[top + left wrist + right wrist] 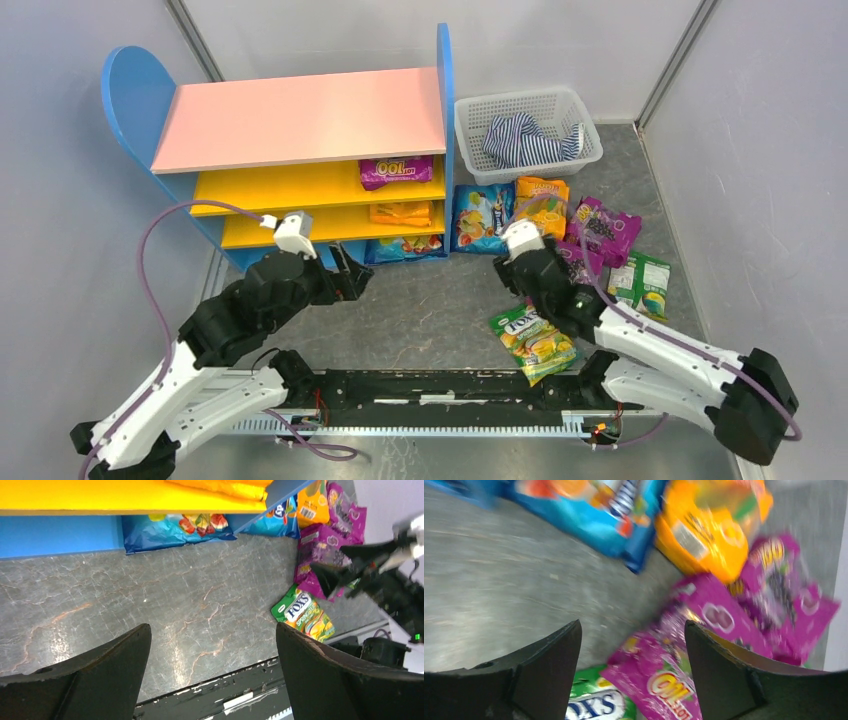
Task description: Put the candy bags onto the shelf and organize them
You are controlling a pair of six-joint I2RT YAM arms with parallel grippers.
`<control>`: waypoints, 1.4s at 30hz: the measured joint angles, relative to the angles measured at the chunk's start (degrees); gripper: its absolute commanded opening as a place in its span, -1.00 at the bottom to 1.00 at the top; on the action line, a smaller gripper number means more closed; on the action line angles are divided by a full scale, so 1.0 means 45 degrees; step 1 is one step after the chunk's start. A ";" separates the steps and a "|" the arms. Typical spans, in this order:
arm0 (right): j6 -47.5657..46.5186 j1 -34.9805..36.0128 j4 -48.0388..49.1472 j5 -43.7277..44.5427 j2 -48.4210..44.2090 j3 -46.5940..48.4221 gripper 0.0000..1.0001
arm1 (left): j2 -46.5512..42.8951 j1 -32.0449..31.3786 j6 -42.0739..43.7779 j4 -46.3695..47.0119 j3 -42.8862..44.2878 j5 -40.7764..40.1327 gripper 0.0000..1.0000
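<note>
Right end effector (631, 627) is hanging over the loose candy bags (604, 228) on the desk (430, 300), to the right of the shelf (300, 118). Its fingers are standing apart and gripping nothing. Its wrist view is coming out smeared, so fine detail is uncertain.

Left end effector (212, 630) is also gaping wide and empty, sitting well up in front of the shelf's bottom tier.

Already lying on the yellow boards: shelved purple bag (396, 171), shelved orange bag (400, 212), shelved blue bag (405, 247).

Risks as I am judging them:
- Beneath the right fingers, the near purple bag (664, 680) is overlapping the FOX'S bag (596, 702) and touching the far purple bag (784, 595). A straight descent is risking a pinch on two films at once, or dragging a neighbour along.
- The pouches are lying flat and glossy, so the fingers may be skating off rather than biting.
- The blue side panel (445, 120) is standing between the pile and the boards. A direct sideways carry is inviting a strike; the bag is needing to go round to the front.
- The left arm is occupying that front space, so the arms could be clashing there.
</note>
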 measured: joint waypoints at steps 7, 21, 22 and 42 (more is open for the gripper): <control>0.2200 -0.4828 -0.0593 -0.1647 0.0413 -0.0146 0.96 | 0.0389 0.0000 0.0219 0.0248 -0.0403 0.0651 1.00; 0.2705 -0.7922 0.0257 -0.6747 0.1399 -0.0529 0.83 | -0.0981 0.0000 0.0209 0.0262 -0.1331 0.0670 1.00; 0.2686 -0.7820 0.0457 -0.6975 0.1535 -0.0607 0.83 | -0.0967 0.0000 0.0209 0.0272 -0.1331 0.0670 1.00; 0.2633 -0.2040 -0.1549 -0.5697 0.2176 0.0826 0.90 | -0.0408 0.0000 0.0209 0.0529 -0.1428 0.0865 1.00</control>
